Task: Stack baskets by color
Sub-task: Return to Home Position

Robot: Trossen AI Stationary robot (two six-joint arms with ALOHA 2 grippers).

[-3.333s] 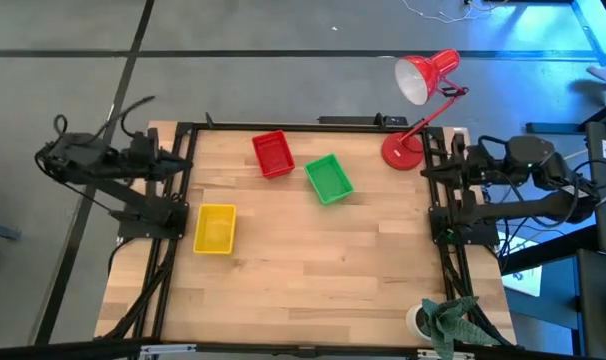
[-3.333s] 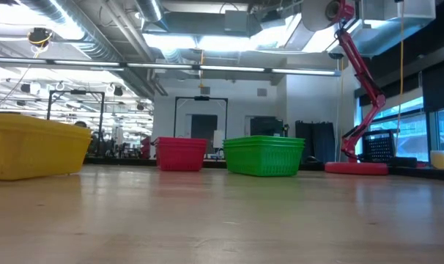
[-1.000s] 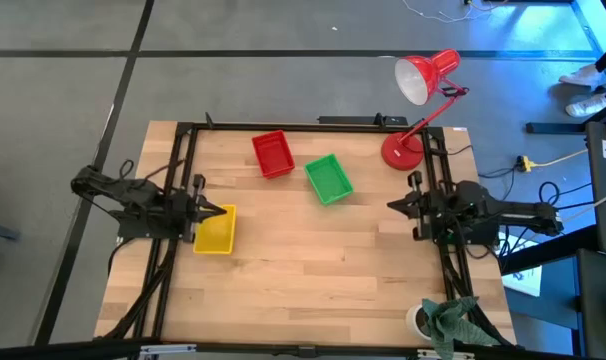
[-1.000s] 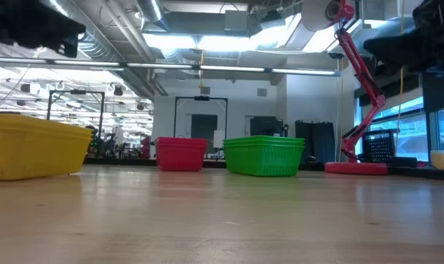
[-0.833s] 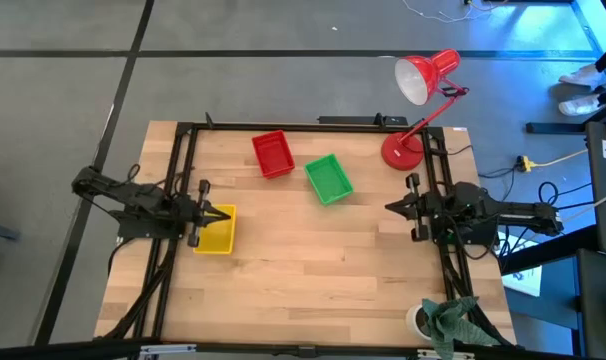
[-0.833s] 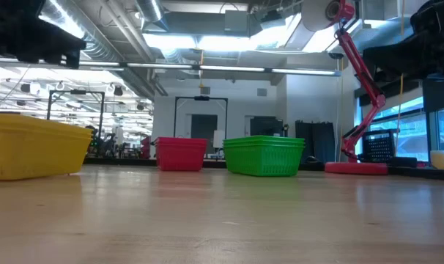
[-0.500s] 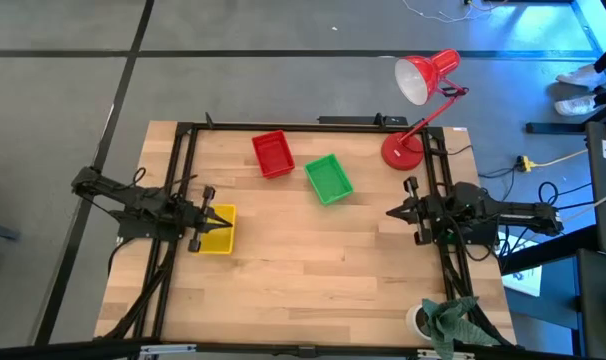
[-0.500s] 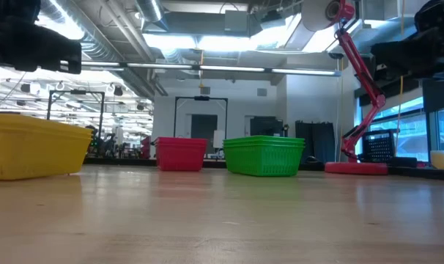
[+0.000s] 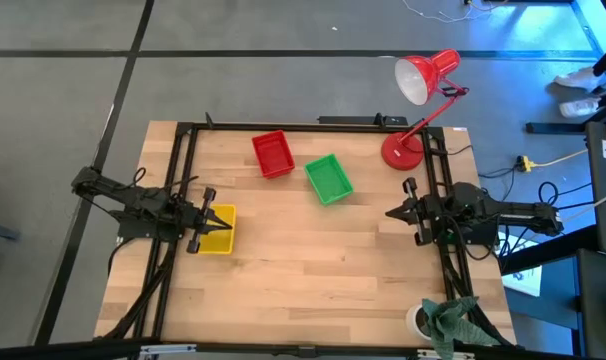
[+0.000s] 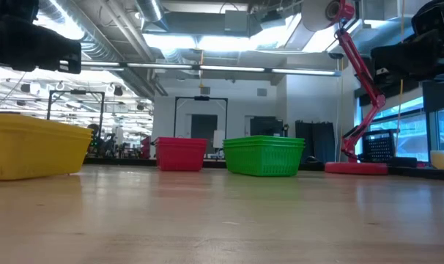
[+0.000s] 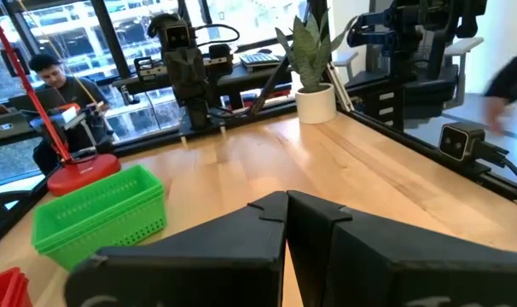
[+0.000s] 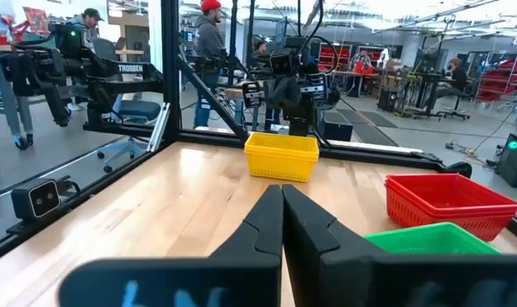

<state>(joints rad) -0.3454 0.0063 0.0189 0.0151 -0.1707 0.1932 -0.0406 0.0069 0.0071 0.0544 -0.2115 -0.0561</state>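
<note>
Three baskets rest on their bottoms on the wooden table. The red basket (image 9: 273,153) and the green basket (image 9: 329,178) are near the far edge, and the yellow basket (image 9: 215,230) is at the left. My left gripper (image 9: 226,216) is shut, points level and hangs above the yellow basket's middle, clear of it. My right gripper (image 9: 388,212) is shut at the table's right side and points level toward the yellow basket (image 12: 281,155). The left wrist view shows the green basket (image 11: 101,209) beyond my shut fingers.
A red desk lamp (image 9: 415,80) stands on its round base (image 9: 401,150) at the far right corner. A potted plant (image 9: 445,320) sits at the near right corner. Black frame rails (image 9: 173,180) run along both side edges. Bare wood (image 9: 313,270) fills the middle and near part.
My left gripper has moved down and across to above the yellow basket and turned, staying shut. The baskets have not moved.
</note>
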